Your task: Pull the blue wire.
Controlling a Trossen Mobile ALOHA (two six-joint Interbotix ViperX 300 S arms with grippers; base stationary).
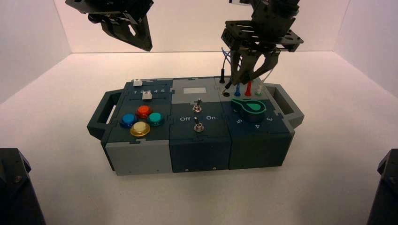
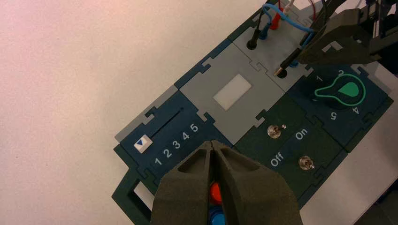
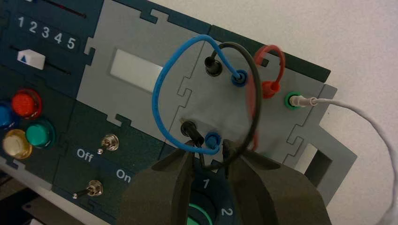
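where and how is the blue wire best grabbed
Likely by its near plug, from above, where the right gripper hovers, fingers either side: it stands straight up, unlike the arched cable. Avoid the tilted, unplugged black plug beside it.

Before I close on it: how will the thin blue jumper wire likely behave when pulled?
The thin blue jumper wire looks springy rather than limp, since it holds a free arch. It may swing or twist, as both slim blue plugs sit in sockets. The black wire loops close by and could snag.
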